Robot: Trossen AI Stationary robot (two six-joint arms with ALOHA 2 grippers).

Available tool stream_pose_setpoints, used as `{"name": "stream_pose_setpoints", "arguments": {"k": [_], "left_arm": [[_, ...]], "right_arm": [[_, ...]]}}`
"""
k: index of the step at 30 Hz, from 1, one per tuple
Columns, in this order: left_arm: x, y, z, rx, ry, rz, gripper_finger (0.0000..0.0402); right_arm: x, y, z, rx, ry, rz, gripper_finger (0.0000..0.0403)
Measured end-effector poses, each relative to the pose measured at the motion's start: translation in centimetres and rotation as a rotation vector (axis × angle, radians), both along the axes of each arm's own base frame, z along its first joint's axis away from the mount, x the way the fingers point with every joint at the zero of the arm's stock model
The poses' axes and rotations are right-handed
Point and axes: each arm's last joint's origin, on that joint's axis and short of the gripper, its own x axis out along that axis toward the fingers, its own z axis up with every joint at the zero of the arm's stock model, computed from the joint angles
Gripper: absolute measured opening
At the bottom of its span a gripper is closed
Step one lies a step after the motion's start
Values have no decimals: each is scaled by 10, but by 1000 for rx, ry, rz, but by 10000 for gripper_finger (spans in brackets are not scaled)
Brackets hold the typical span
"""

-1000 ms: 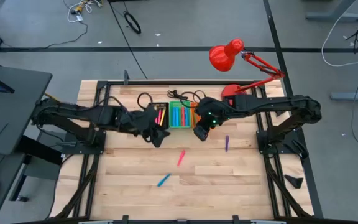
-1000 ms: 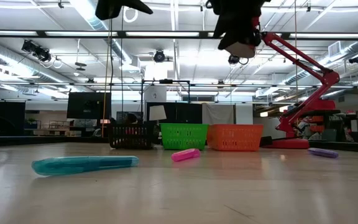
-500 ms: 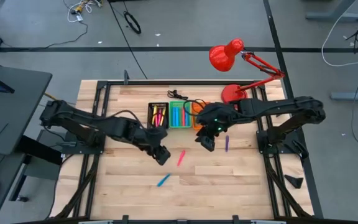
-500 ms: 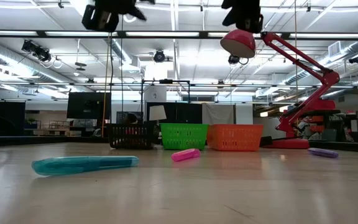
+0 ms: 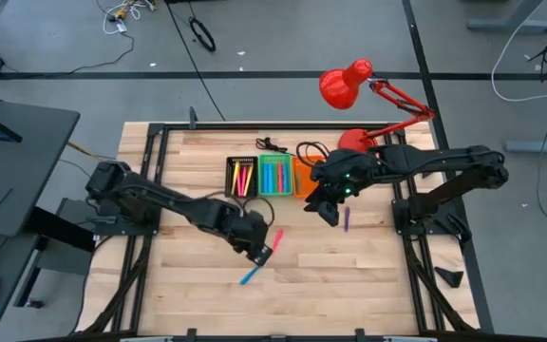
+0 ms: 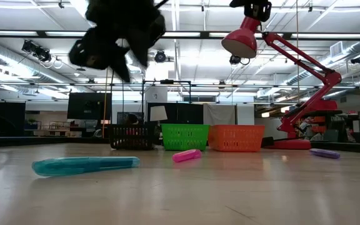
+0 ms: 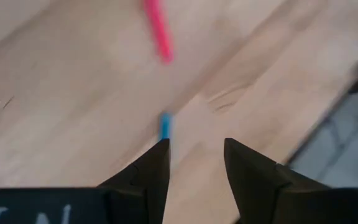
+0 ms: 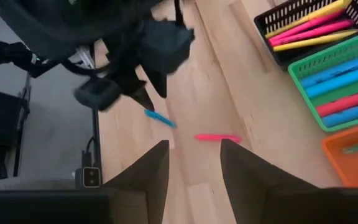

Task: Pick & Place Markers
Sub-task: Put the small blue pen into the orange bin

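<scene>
Blue, thin plastic marker (image 5: pixel 250 275) should be straddled lengthwise-centred by the left gripper (image 5: pixel 262 253), jaws parted and empty, above the wooden counter (image 5: pixel 349 275).

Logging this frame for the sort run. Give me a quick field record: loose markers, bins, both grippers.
loose markers: blue marker, pink marker, purple marker, all flat on the table
black bin: pink and yellow markers
green bin: mostly blue markers, one pink
orange bin: one marker visible
left gripper: open, empty, above the table between the pink and blue markers
right gripper: open, empty, above the table beside the purple marker
</scene>
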Motion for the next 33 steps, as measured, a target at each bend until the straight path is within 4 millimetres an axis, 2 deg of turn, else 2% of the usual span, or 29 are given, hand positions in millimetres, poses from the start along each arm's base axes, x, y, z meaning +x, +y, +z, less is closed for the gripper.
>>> {"name": "stream_pose_setpoints", "arguments": {"k": [5,13,19,25,33], "left_arm": [[0,-15,-24,9,105,3,149],[2,-35,-51,24,172,-13,136],[6,-43,-69,26,200,-12,135],[9,-48,-84,25,214,-23,135],[10,-52,-93,51,222,-17,135]], "right_arm": [[-3,0,3,1,-8,0,143],[-3,0,3,7,-9,-3,143],[-3,0,3,16,-8,-10,143],[-2,0,3,21,-13,-15,143],[-2,0,4,21,-20,-15,143]]}}
